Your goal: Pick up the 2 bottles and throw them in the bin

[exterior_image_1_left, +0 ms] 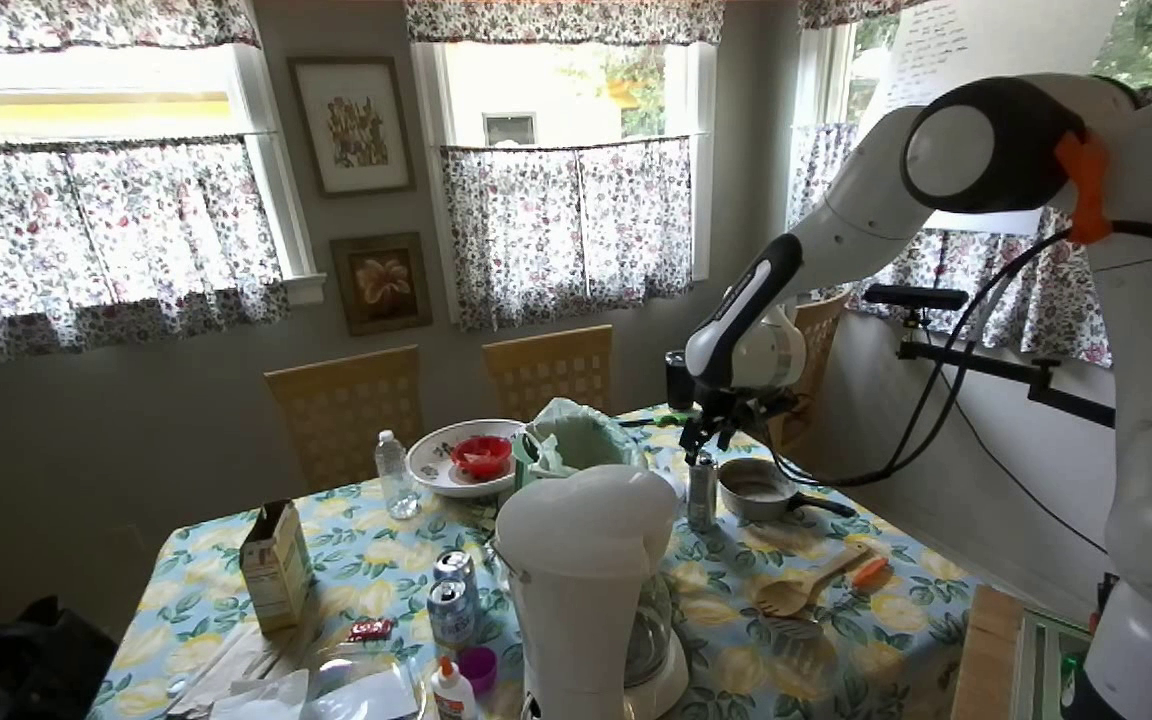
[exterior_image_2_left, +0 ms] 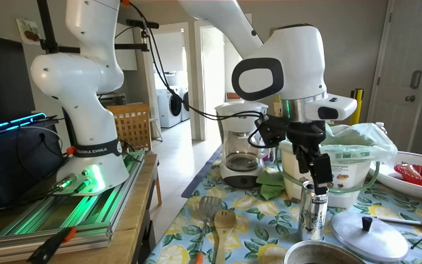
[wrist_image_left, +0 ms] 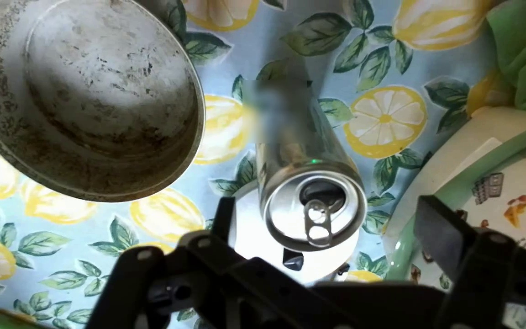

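Note:
A clear plastic bottle (exterior_image_1_left: pixel 396 478) stands upright at the table's far side, left of the bin in an exterior view. A dark bottle with a reddish top does not show. The bin is a pale pail (exterior_image_2_left: pixel 343 170) lined with a green bag (exterior_image_1_left: pixel 581 440). My gripper (wrist_image_left: pixel 334 219) is open and empty, pointing down. Its fingers are just above the top of an opened silver can (wrist_image_left: pixel 313 212), not yet down around it. The can stands upright beside the bin and shows in both exterior views (exterior_image_1_left: pixel 702 500) (exterior_image_2_left: pixel 311 216).
A metal pot (wrist_image_left: pixel 107 91) is close to the can, and a pot lid (exterior_image_2_left: pixel 370 234) lies beside it. A white coffee maker (exterior_image_1_left: pixel 576 580) stands in front of the bin. Two more cans (exterior_image_1_left: pixel 452 610), a carton (exterior_image_1_left: pixel 276 565), a wooden fork (exterior_image_2_left: pixel 224 223) and a spatula (exterior_image_2_left: pixel 209 209) are on the table.

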Motion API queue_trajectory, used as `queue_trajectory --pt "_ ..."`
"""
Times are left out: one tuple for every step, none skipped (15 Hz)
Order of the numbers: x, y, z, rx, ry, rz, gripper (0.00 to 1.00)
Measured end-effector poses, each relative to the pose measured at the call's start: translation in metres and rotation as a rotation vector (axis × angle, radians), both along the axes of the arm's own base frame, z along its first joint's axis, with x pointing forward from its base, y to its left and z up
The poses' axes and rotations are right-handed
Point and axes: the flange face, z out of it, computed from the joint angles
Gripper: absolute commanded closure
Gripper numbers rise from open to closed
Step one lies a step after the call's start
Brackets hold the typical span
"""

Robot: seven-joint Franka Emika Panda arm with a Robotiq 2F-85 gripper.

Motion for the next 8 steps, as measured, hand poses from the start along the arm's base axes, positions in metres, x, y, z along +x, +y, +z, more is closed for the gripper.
queue_trajectory --pt "0.002 0.000 -0.003 -0.005 0.004 0.008 0.00" --pt "0.003 0.001 -0.005 -0.011 0.006 0.018 0.00" --pt "0.005 0.001 -0.008 -0.018 0.006 0.027 0.00" --pt "0.007 0.002 -0.009 -0.026 0.006 0.036 0.25" --pt "0.008 0.002 -0.010 -0.033 0.005 0.043 0.28" --pt "0.010 0.002 -0.011 -0.040 0.005 0.050 0.34" --pt "0.011 0.001 -0.012 -0.045 0.006 0.057 0.41" --pt "0.012 0.001 -0.012 -0.051 0.007 0.063 0.49"
